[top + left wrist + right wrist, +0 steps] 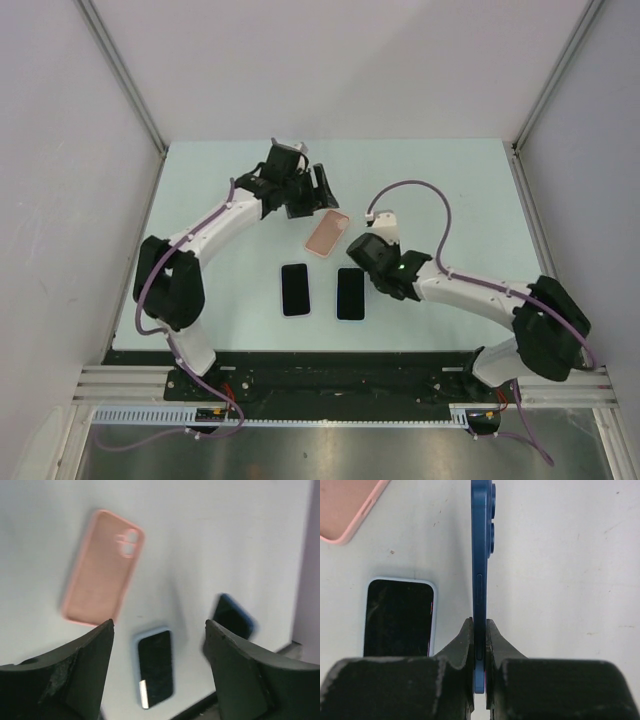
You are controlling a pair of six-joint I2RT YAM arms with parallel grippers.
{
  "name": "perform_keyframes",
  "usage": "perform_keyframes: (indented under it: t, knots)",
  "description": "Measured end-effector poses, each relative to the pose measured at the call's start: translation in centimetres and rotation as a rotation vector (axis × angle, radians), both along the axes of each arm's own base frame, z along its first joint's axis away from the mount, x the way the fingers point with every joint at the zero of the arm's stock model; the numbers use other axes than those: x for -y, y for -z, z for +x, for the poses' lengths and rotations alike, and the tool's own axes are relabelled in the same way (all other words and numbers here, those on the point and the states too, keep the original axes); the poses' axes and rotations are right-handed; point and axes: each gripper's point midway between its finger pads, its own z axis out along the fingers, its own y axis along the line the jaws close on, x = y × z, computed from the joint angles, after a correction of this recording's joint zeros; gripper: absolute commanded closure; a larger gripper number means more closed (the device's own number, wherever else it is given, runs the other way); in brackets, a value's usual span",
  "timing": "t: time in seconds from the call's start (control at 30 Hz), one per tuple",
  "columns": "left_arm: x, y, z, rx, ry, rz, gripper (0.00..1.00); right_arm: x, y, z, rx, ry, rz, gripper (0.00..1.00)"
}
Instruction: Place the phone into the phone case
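Blue phone (479, 555) edgewise; camera end away

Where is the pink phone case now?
In the top view, the pink phone case lies on the table, between the left gripper and the right gripper, near the centre.

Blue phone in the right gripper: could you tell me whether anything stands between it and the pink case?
Nothing visible does: only bare table separates the blue phone, in the right gripper, from the pink case.
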Motion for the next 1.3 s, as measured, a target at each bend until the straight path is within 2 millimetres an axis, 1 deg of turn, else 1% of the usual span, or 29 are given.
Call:
perform_keyframes:
  t: [0.07,0.13,0.2,0.3,0.4,0.5,0.6,0.67,0.7,0.77,0.8,0.87,0.9,0.93,1.03,1.13,1.2,1.3]
  knots:
    - [-2.3,1.8,1.1,-0.007,-0.027,0.086,0.26,0.9,-0.6,0.3,-0.019,0.016,0.069,1.0]
    - [-3.8,3.5,2.5,-0.018,-0.035,0.166,0.26,2.0,-1.4,0.7,-0.036,0.037,0.159,1.0]
    - [-4.1,5.2,3.6,-0.03,-0.018,0.227,0.28,3.3,-2.2,1.2,-0.044,0.063,0.239,1.0]
    - [-3.7,8.2,5.1,-0.055,0.032,0.3,0.31,5.0,-3.5,1.7,-0.038,0.095,0.327,1.0]
    - [-3.8,11.0,5.8,-0.086,0.065,0.366,0.34,5.6,-5.1,2.0,-0.031,0.091,0.418,1.0]
    - [-4.2,13.1,5.9,-0.115,0.085,0.421,0.42,6.4,-6.6,2.2,-0.015,0.089,0.491,1.0]
    - [-4.5,14.2,6.1,-0.127,0.101,0.454,0.45,6.9,-7.5,2.4,-0.006,0.086,0.544,1.0]
    - [-4.6,14.7,6.2,-0.128,0.113,0.468,0.5,6.8,-7.6,2.2,-0.01,0.069,0.577,1.0]
    - [-4.6,15.0,6.2,-0.131,0.115,0.473,0.59,6.7,-7.5,2.0,-0.018,0.061,0.59,1.0]
    - [-4.8,15.7,6.1,-0.142,0.124,0.486,0.7,6.7,-7.1,1.6,-0.038,0.052,0.612,1.0]
    - [-4.9,15.8,6.1,-0.144,0.123,0.489,0.81,6.6,-7.0,1.4,-0.045,0.048,0.625,1.0]
    - [-4.8,15.8,6.2,-0.141,0.126,0.488,0.9,6.5,-6.8,1.3,-0.054,0.046,0.648,1.0]
    - [-4.7,15.8,6.2,-0.143,0.126,0.482,0.98,6.5,-6.8,1.4,-0.056,0.045,0.658,1.0]
    - [-4.5,15.8,6.2,-0.145,0.125,0.473,1.0,6.4,-6.9,1.4,-0.057,0.044,0.667,1.0]
    - [-3.8,15.9,5.9,-0.159,0.121,0.429,1.0,6.4,-7.2,1.5,-0.047,0.046,0.679,1.0]
    - [-3.2,15.8,5.7,-0.17,0.094,0.37,1.0,6.9,-7.9,1.3,-0.016,0.057,0.684,1.0]
    - [-2.2,15.6,5.4,-0.179,0.084,0.333,1.0,7.3,-8.7,0.9,0.013,0.063,0.684,1.0]
    - [0.7,15.1,4.5,-0.189,0.102,0.256,1.0,8.3,-9.7,0.8,0.063,0.089,0.68,1.0]
